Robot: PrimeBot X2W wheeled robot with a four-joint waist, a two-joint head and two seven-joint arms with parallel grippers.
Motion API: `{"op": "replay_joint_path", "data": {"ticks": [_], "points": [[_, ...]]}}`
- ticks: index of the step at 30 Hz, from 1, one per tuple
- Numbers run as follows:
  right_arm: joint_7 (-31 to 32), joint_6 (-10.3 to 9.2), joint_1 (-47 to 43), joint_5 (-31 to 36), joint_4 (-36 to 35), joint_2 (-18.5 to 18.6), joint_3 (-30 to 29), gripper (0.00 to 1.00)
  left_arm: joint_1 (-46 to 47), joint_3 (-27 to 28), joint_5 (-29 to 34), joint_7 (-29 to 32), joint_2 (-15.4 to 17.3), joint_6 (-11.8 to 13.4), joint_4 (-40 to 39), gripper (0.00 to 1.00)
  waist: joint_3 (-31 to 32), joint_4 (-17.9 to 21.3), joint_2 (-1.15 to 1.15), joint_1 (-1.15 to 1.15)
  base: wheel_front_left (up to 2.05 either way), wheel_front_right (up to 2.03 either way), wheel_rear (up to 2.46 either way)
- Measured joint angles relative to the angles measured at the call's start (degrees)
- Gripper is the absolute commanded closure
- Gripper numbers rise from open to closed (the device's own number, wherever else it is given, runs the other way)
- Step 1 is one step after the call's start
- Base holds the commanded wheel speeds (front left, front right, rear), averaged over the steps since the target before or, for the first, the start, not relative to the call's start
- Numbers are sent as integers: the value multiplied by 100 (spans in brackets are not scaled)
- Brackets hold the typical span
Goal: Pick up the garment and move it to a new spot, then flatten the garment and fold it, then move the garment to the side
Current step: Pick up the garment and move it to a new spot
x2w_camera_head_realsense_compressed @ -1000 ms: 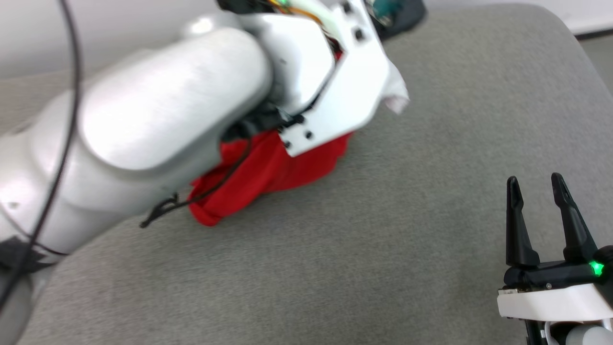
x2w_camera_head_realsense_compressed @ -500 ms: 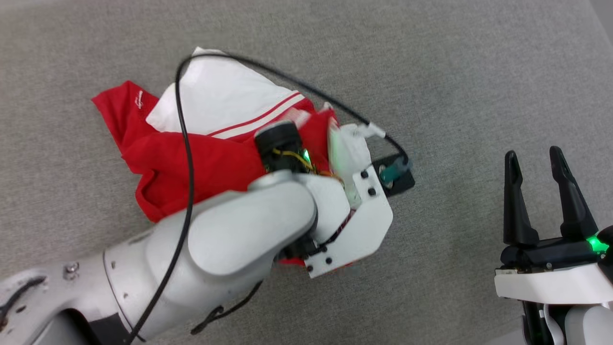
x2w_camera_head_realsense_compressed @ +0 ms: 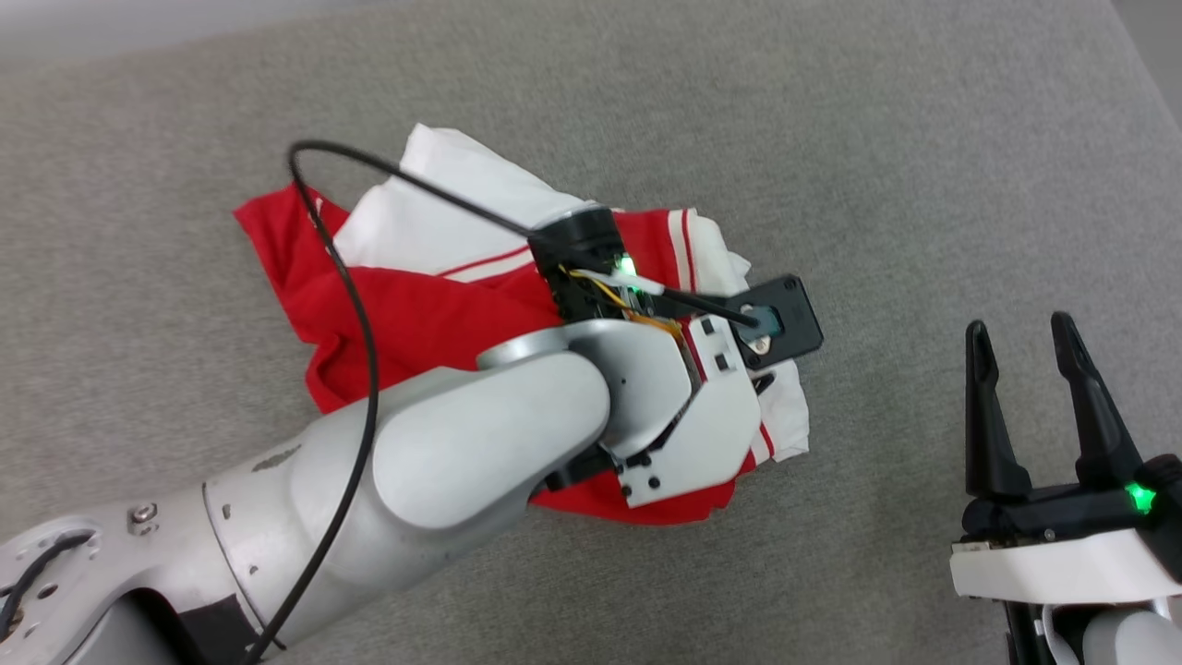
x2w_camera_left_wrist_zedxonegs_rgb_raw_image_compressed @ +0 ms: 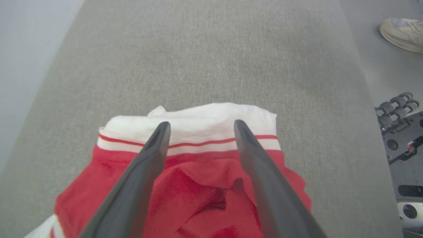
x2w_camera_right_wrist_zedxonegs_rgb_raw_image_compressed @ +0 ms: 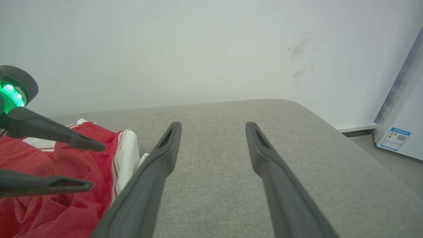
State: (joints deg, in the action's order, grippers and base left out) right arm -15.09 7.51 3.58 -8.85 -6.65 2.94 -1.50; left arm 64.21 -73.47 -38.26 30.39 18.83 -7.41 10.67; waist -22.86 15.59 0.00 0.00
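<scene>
Grey padded bench [x2w_camera_head_realsense_compressed: 923,139], pale wall [x2w_camera_right_wrist_zedxonegs_rgb_raw_image_compressed: 198,49] behind it. The garment [x2w_camera_head_realsense_compressed: 416,314] lies in a crumpled heap near the middle of the bench. It is red, with a white sleeve [x2w_camera_left_wrist_zedxonegs_rgb_raw_image_compressed: 211,115] edged in red stripes uppermost at the far side.

Left gripper [x2w_camera_left_wrist_zedxonegs_rgb_raw_image_compressed: 201,125]: fingers spread wide, poised over the heap and pointing across the red cloth toward the striped sleeve edge. Nothing is pinched between them. Whether the fingertips touch the fabric cannot be told. Right gripper [x2w_camera_head_realsense_compressed: 1019,328]: fingers likewise apart, empty, held well clear of the garment at the near right.

Assessment: the garment is neither flat nor folded, and letting go of it appears to be the step in hand.

Risks noted:
- The jaws straddle several bunched layers. Closing here could take sleeve and body together, so the cloth would come up as a wad that will not spread out.
- A shallow bite on the top fold alone could slip out under the weight of the rest.
- The black cable [x2w_camera_head_realsense_compressed: 360,305] loops from the left arm across the garment and might snag a fold.
- The right gripper stands too far off to pin or stretch the cloth, so one-armed dragging would likely add wrinkles.
</scene>
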Motion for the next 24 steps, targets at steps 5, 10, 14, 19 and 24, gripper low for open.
{"op": "replay_joint_path", "data": {"ticks": [5,10,14,19,24], "points": [[0,0,-259,125,24,1,-69,0,25,188,215,-1628,-58,67,433,0,438,-214,0,0,0,0,0],[0,0,-415,191,42,0,-169,0,-398,535,570,-2984,-48,792,584,0,810,-484,0,-1,0,0,0],[0,0,-514,240,41,0,-244,0,-915,914,637,-3895,56,1544,635,0,1025,-715,0,-1,0,0,0],[0,0,-631,293,41,0,-316,0,-1666,1456,615,-4473,224,2405,644,0,1216,-967,0,-1,0,0,0],[0,0,-662,324,38,1,-368,0,-2417,2147,802,-4530,327,3009,227,0,1316,-1172,0,-1,0,0,0]]}}
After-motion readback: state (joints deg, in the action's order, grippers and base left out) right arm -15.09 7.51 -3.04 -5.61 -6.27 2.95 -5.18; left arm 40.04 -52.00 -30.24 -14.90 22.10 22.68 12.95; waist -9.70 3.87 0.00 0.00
